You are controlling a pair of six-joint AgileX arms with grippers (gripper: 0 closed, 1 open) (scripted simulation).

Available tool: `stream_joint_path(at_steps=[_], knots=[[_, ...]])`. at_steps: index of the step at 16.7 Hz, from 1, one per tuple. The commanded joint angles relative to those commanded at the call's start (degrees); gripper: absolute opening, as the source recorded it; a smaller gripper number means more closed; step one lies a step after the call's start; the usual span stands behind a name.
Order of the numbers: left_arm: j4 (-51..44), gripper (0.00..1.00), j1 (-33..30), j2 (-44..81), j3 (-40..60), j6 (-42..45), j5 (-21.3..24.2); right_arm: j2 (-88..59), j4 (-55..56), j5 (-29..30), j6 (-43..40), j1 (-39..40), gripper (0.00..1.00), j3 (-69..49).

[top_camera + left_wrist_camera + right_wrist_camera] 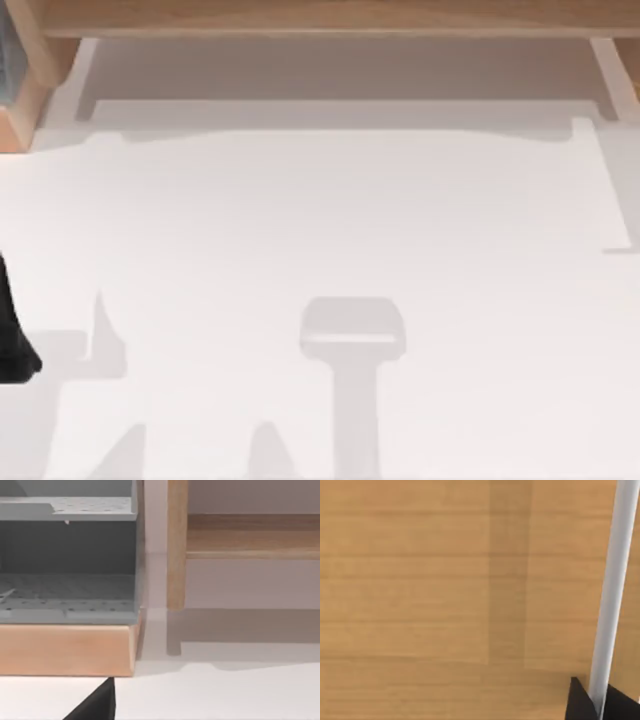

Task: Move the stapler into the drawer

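The stapler is out of view. In the right wrist view a pale wooden drawer front sits very close to the camera, with a slim white handle bar running across it. My right gripper has a dark fingertip pressed against each side of that bar, shut on it. My left arm is a dark shape at the table's left edge. A dark tip of my left gripper hangs just above the white table.
A wooden unit runs along the far edge of the white table. In the left wrist view a grey perforated organiser stands on a wooden base, beside a wooden leg and shelf.
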State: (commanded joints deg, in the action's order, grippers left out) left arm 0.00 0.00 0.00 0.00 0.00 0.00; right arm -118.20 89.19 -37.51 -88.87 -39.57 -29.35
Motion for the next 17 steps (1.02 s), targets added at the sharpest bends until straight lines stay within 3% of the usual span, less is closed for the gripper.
stream_joint_path(at_steps=[10,17], knots=[[0.0,1.00,0.0,0.0,0.0,0.0,0.0,-4.5,-7.7,6.5,-0.1,6.5,0.00,-12.1],[0.0,1.00,0.0,0.0,0.0,0.0,0.0,-6.0,-10.0,7.7,0.0,7.6,0.00,-14.4]])
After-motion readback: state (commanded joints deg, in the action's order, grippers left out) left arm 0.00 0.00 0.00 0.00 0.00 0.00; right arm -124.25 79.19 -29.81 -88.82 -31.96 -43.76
